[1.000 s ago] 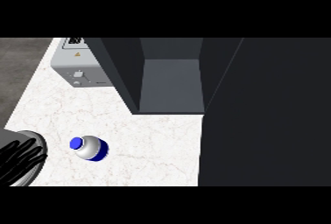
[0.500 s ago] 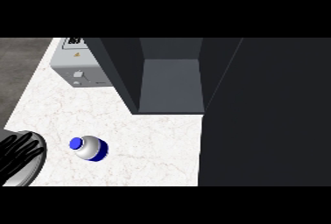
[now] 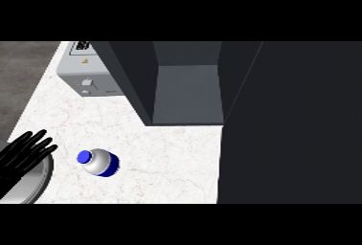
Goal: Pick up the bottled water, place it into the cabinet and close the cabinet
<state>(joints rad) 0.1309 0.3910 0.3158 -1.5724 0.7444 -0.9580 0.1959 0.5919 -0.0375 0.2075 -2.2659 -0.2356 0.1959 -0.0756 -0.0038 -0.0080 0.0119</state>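
At the view's lower left, the left hand (image 3: pixel 21 158) hovers, fingers straight and spread, near the bottled water (image 3: pixel 99 162).

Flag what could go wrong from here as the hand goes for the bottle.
1. The left hand is open with its fingers spread, just left of the bottled water, which seems to stand upright. A sideways brush could tip it and send it rolling across the counter.
2. The cabinet opening sits between dark walls, with a grey appliance against its left side. A bottle carried in from the left might clip either.
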